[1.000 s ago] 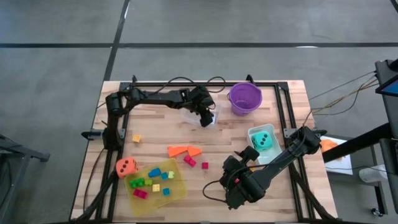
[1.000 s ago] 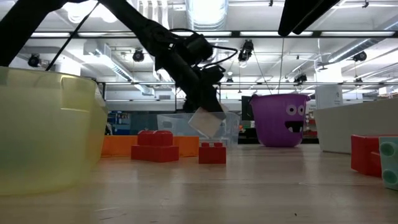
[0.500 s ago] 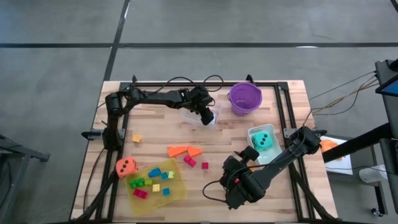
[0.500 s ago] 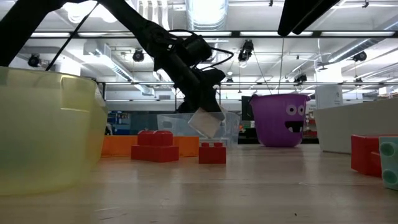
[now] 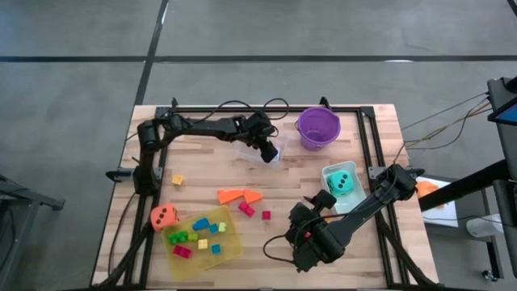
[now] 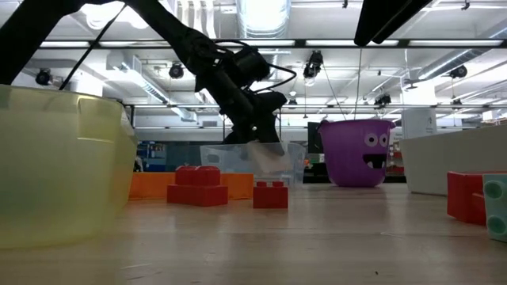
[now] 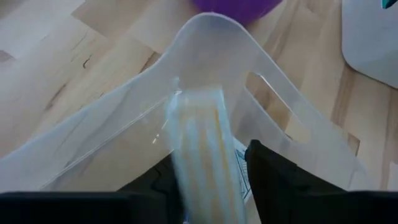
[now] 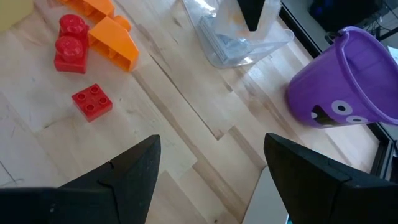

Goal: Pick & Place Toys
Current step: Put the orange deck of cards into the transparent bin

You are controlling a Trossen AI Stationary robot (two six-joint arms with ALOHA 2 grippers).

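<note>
My left gripper (image 5: 271, 148) stands over the clear plastic tub (image 5: 257, 152) at the table's far middle, pointing down into it, fingers apart. A pale card pack (image 7: 202, 149) with yellow stripes shows blurred between the fingers, inside the tub (image 7: 205, 37). My right gripper (image 8: 211, 168) hangs open above the near right part of the table (image 5: 307, 212) with nothing between its fingers. Below it lie red bricks (image 8: 69, 43) and orange wedges (image 8: 112, 46) on the wood. My left gripper has one finger (image 7: 267, 177) on either side of the card pack's near end (image 7: 208, 186), coming from above on a slant. The pack is blurred and a thin gap shows beside one finger. Whether the fingers touch it, I cannot tell.
A purple bucket (image 5: 318, 127) stands right of the tub. A teal die (image 5: 342, 183) sits in a white container at the right. At the near left are an orange die (image 5: 164, 216) and a yellow tray (image 5: 230, 250) with several small bricks. A small brick (image 5: 177, 179) lies alone at the left.
My left gripper has rolled about its own axis while staying over the tub. The card pack, which hung tilted on a corner at the tub's rim, now shows lower and blurred inside the tub.
</note>
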